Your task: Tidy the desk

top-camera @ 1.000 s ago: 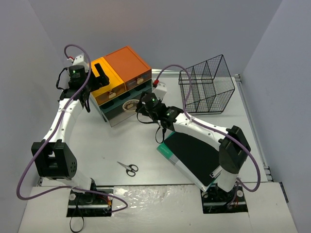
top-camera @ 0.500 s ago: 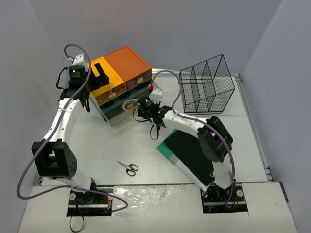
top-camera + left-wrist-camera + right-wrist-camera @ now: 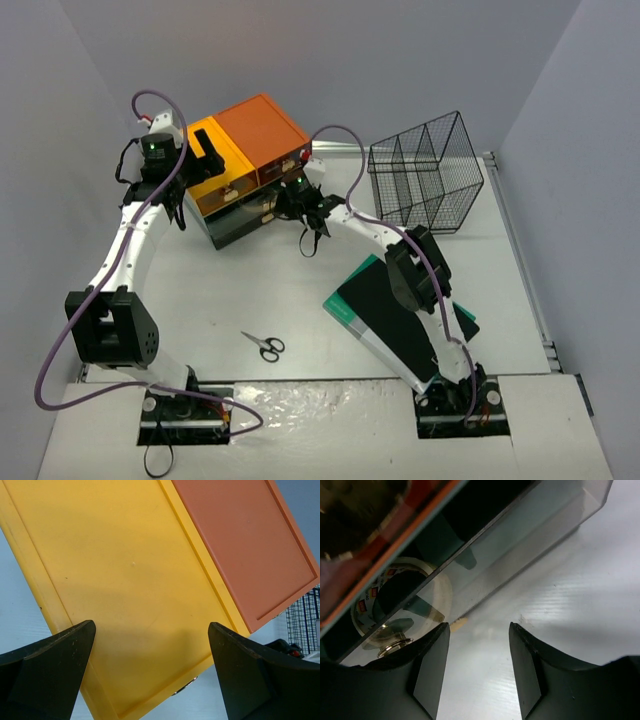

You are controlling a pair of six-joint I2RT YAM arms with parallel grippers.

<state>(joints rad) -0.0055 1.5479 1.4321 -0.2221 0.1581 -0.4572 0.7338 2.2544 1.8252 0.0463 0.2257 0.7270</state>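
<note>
- The desk surface [image 3: 250, 290] is a white rectangle that fills the floor of the top view. Its long axis appears to run left to right, and its far edge lies along the back wall.
- A drawer chest [image 3: 262, 128] with a yellow and orange top stands at the far left, turned at an angle to the edges.
- A black wire basket [image 3: 425, 170] stands in the far right corner, close to the right edge.
- A dark book [image 3: 400, 320] lies slantwise at the near right, under the right arm.
- Scissors [image 3: 265, 346] lie alone near the near edge, between the two arm bases.
- The widest bare room is the left-centre stretch between the chest and the scissors.
- The left hand [image 3: 150, 675] hangs over the yellow top with its fingers spread, holding nothing.
- The right hand [image 3: 477, 665] is low at the chest's front, fingers apart and empty. It faces a clear drawer front with a tape roll [image 3: 400, 600] behind it.
</note>
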